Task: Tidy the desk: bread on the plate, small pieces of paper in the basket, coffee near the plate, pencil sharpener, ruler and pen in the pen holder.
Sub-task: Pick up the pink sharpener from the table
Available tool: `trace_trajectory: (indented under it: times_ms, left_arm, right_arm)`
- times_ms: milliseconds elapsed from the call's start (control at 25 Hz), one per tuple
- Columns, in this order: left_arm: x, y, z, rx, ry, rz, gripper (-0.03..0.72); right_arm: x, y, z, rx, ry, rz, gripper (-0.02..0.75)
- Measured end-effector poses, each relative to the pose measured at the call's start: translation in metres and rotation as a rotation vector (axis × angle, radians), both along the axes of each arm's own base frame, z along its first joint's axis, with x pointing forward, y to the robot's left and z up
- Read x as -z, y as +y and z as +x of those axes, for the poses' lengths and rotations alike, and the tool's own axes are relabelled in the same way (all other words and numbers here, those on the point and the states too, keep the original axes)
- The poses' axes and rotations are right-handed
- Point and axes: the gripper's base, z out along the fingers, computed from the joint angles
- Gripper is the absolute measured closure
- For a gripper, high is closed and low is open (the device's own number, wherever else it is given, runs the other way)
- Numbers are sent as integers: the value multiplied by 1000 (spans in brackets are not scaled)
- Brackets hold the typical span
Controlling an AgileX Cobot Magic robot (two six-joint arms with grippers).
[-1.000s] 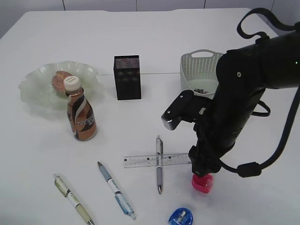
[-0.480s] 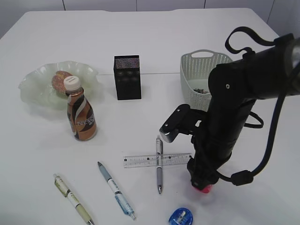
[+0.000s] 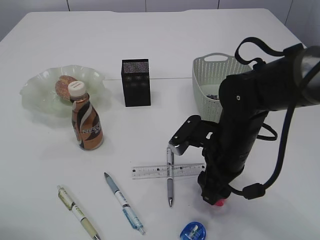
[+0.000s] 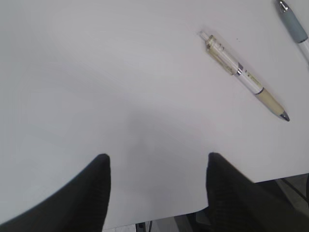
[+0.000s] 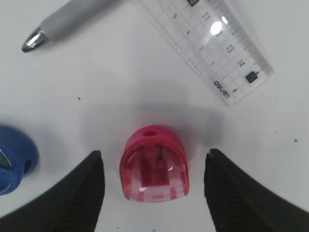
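My right gripper (image 5: 154, 158) stands open low over the table, one finger on each side of the red pencil sharpener (image 5: 154, 163), not touching it. In the exterior view the arm hides nearly all of that sharpener (image 3: 219, 202). A blue pencil sharpener (image 3: 193, 231) lies near the front edge. The clear ruler (image 3: 150, 171) lies under a grey pen (image 3: 170, 182). Two more pens (image 3: 124, 202) (image 3: 77, 212) lie front left. My left gripper (image 4: 158, 157) is open over bare table, with a pen (image 4: 244, 77) ahead of it. The bread (image 3: 64, 86) rests on the plate (image 3: 35, 95).
The black pen holder (image 3: 135, 82) stands at centre back. The white basket (image 3: 212, 75), with small bits inside, is right behind my right arm. The coffee bottle (image 3: 86, 122) stands upright just in front of the plate. The table's front edge shows under my left gripper.
My right arm has come down and a little left over the red pencil sharpener, which it now mostly covers in the exterior view. Nothing else has moved.
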Motion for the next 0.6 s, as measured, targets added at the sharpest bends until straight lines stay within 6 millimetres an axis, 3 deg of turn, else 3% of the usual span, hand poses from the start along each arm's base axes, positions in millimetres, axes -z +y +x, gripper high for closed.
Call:
trace_trajectory:
  times_ms: [600]
  left_arm:
    - [0,0,1,0,-14,0,230]
  right_arm:
    - [6,1,2,1,0,-1,260]
